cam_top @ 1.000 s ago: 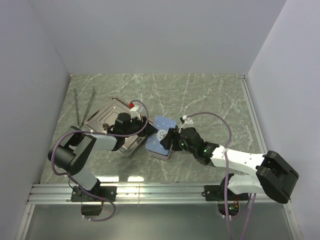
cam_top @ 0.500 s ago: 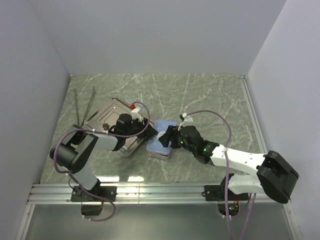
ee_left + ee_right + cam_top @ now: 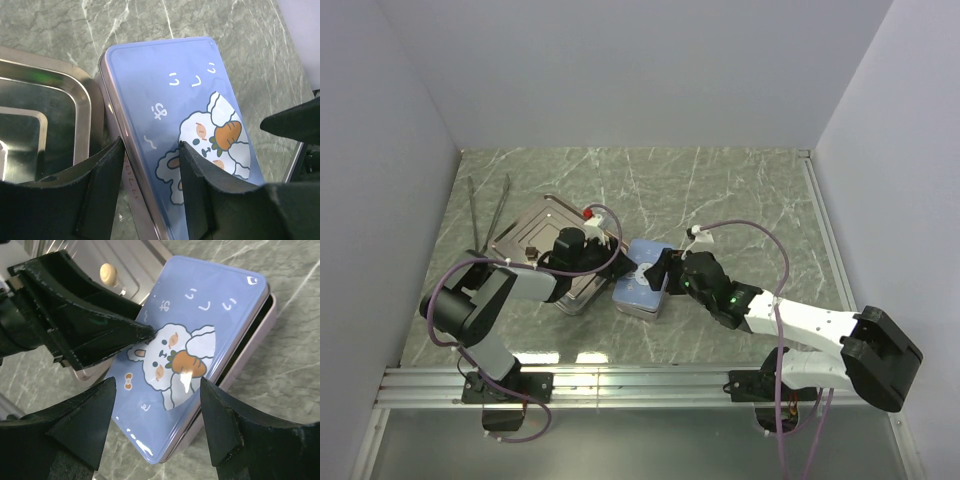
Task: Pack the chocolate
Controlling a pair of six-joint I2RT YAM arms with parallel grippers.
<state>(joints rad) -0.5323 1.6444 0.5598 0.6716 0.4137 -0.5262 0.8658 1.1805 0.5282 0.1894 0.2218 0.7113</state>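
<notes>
The silver tin stands mid-table with its blue rabbit-print lid lying askew on top, a dark gap open along one side. My left gripper is open and straddles the lid's long edge. One finger hangs beside the tin wall, the other over the print. My right gripper is wide open above the lid's near corner and touches nothing. One cream chocolate lies on the steel tray. Any chocolate inside the tin is hidden.
The ridged steel tray sits right against the tin's left side. A thin pair of metal tongs lies at the back left. Grey walls close in the left, back and right.
The left gripper's jaws have spread a little wider around the lid's edge. The right arm has shifted slightly, still open. The tin stays put.
</notes>
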